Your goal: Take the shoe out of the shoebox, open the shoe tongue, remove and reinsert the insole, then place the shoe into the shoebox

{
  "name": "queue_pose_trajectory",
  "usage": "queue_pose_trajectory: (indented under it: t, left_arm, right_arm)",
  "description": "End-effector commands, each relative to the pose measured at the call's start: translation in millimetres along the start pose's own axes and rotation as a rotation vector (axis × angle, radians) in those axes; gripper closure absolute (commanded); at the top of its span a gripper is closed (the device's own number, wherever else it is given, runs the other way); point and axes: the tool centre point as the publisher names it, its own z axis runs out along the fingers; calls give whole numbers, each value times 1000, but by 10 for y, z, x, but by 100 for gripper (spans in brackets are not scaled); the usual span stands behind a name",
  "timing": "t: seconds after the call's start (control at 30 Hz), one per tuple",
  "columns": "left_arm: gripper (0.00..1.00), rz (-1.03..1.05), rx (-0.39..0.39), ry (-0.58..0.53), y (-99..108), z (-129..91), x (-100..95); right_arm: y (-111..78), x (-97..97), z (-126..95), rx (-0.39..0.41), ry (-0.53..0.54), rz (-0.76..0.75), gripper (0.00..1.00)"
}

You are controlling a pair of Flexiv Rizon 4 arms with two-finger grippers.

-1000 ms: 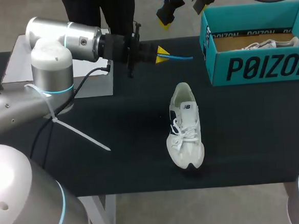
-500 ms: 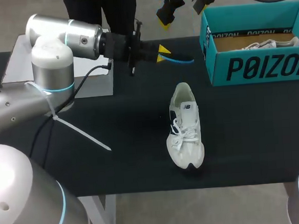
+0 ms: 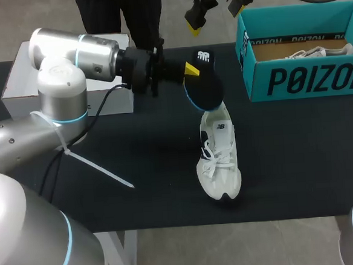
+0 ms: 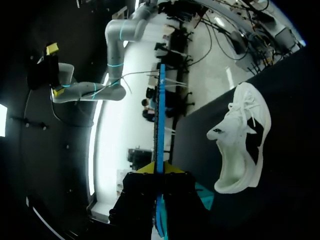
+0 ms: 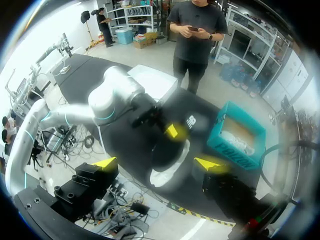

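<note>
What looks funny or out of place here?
The dark insole is out of the white shoe, pinched in the left pincer and hanging in the air over the shoe's heel. The shoe lies on the table, outside the teal shoebox. Nothing looks spilled or broken.

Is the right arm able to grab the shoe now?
Probably yes, at the toe end. The right gripper is open, and the front of the shoe lies bare. Only the heel looks blocked: the insole in the left gripper hangs over it.
</note>
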Motion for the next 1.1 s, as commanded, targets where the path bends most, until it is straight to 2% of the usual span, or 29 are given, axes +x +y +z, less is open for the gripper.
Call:
queue_pose_trajectory:
  t: [0.03, 0.9, 0.93, 0.97, 1.1]
  left_arm:
    - [100, 494, -84, -13, -100, -11, -32]
    - [100, 494, -84, -13, -100, -11, -32]
    - [100, 529, -124, -51, -56, -26, -54]
    - [100, 569, -156, -41, -18, -52, -63]
    - [100, 676, -197, 35, 149, -164, -46]
  right_arm:
    - [13, 0, 9, 2, 0, 1, 0]
    - [13, 0, 9, 2, 0, 1, 0]
    - [13, 0, 9, 2, 0, 1, 0]
    - [13, 0, 9, 2, 0, 1, 0]
    - [13, 0, 9, 2, 0, 1, 0]
